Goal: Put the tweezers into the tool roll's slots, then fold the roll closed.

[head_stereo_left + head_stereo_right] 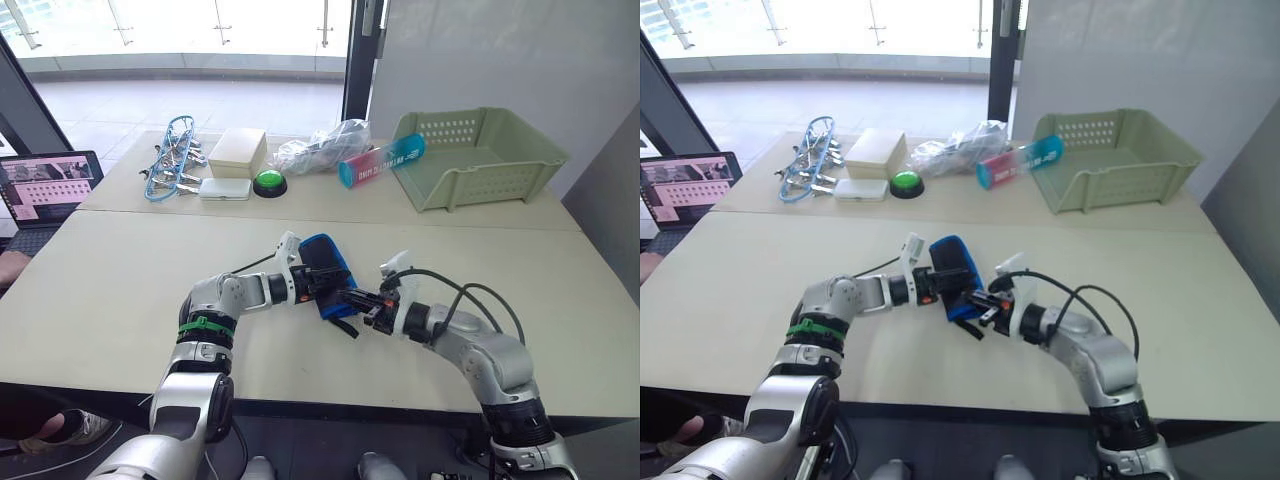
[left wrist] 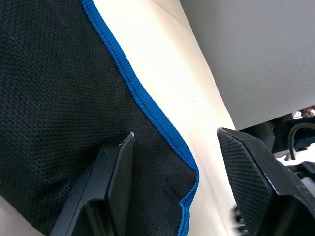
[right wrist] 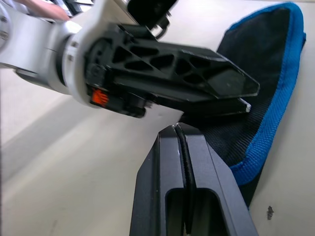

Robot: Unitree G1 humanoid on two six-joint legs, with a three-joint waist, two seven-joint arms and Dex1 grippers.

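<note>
The tool roll point(image 1: 325, 262) lies folded over in the middle of the near table, black fabric edged in bright blue. Its slots and the tweezers are hidden. My left gripper point(image 1: 316, 285) reaches in from the left and is open. One finger point(image 2: 115, 167) rests on the fabric point(image 2: 59, 98) and the other stands past the blue edge. My right gripper point(image 1: 353, 297) comes from the right, shut, with its tips point(image 3: 174, 129) at the roll's near edge point(image 3: 266, 73), just under the left gripper's finger point(image 3: 197, 69). A black strap end point(image 1: 345, 328) sticks out below the roll.
On the far table stand a green plastic basket point(image 1: 480, 155), a blue-wire bundle of clips point(image 1: 172, 160), a white box point(image 1: 238, 150), a green button point(image 1: 269, 183), a plastic bag point(image 1: 322, 148) and a blue tube point(image 1: 380, 160). A laptop point(image 1: 45, 190) sits at the left.
</note>
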